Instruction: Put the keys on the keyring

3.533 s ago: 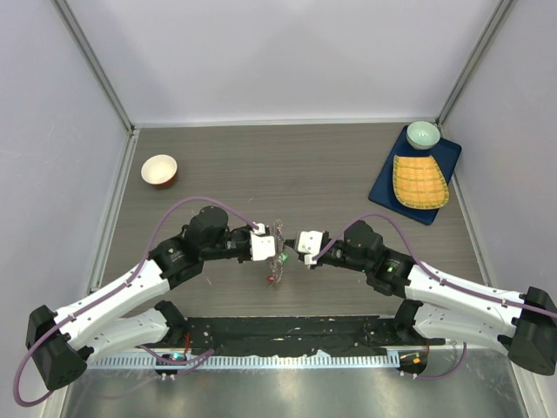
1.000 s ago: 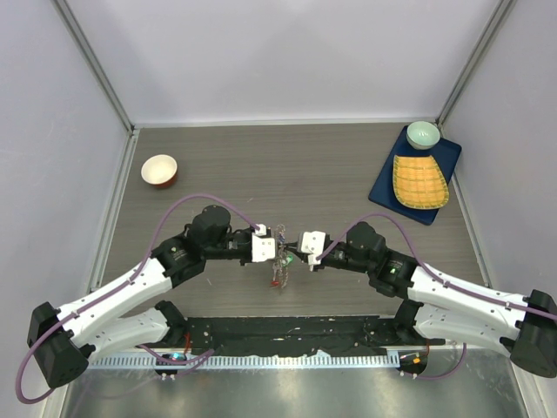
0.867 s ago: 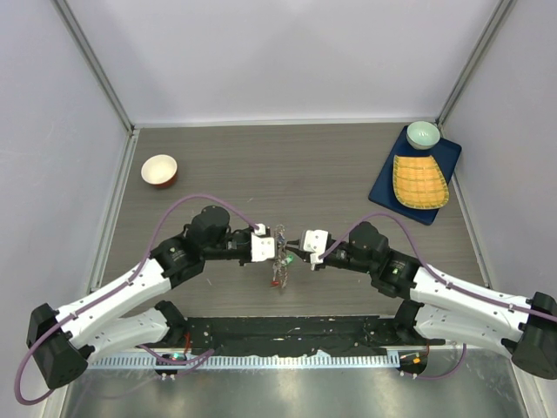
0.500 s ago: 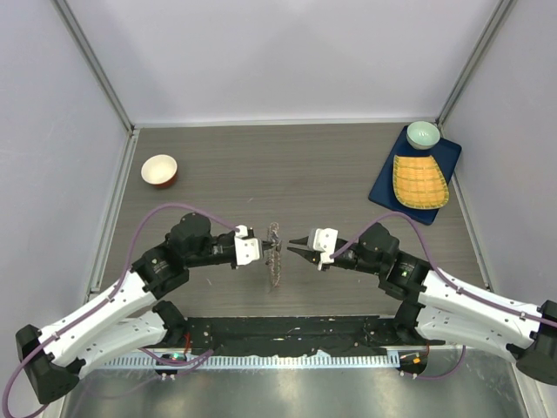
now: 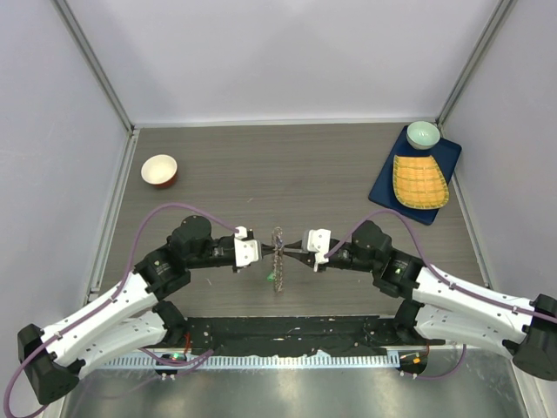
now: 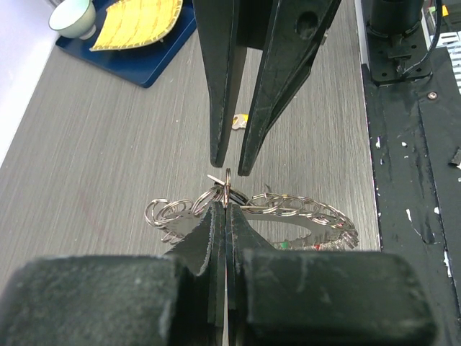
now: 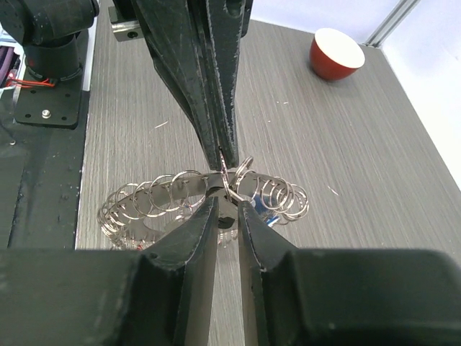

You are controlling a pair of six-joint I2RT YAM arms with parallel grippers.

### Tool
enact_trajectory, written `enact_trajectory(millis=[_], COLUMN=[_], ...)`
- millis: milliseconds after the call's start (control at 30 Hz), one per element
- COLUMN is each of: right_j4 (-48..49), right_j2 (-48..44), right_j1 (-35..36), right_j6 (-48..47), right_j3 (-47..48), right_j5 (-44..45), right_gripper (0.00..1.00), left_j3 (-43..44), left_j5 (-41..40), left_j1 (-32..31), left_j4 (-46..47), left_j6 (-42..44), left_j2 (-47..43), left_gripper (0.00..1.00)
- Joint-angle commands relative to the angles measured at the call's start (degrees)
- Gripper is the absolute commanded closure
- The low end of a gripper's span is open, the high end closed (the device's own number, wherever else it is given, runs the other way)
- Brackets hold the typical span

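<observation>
The keyring point(image 5: 277, 259) is held on its edge over the table point(image 5: 331, 174), between the two arms; it is pinched by the left gripper point(image 6: 225, 210), whose jaws are pressed tight together; the right gripper point(image 7: 229, 215) is opened only a little, its tips just beside the ring; small silver rings point(image 6: 317, 241) are hung along it.

Top camera high, looking down; wrist cameras close, low, facing each other, sharing keyring point(image 6: 302, 209).
</observation>
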Motion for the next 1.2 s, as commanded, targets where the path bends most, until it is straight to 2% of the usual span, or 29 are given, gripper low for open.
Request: enact_trajectory(millis=[0, 367, 533, 933, 1167], right_j4=[2.3, 1.9, 1.1, -2.8, -3.6], right_j2=[0.8, 0.7, 0.8, 2.3, 4.2], right_j1=[0.3, 0.2, 0.3, 0.3, 0.3], right_j6=[0.2, -0.3, -0.6, -1.8, -2.0], right_j3=[2.9, 3.1, 3.5, 5.8, 7.0], right_j5=[-1.8, -1.9, -2.1, -1.7, -2.7], right_gripper=[0.76, 0.84, 0.99, 0.99, 0.99], left_j3=[0.6, 0.7, 1.2, 5.3, 6.5], left_j5=[2.1, 2.7, 2.6, 3.1, 5.0], left_j1=[-0.2, -0.3, -0.3, -0.2, -0.3], left_j4=[6.7, 6.3, 5.1, -5.1, -7.0], left_j6=[-1.2, -1.1, -0.8, 3.6, 3.6], left_j2=[-0.4, 0.3, 0.7, 4.9, 6.2], left_gripper=[1.0, 1.0, 1.0, 1.0, 1.0])
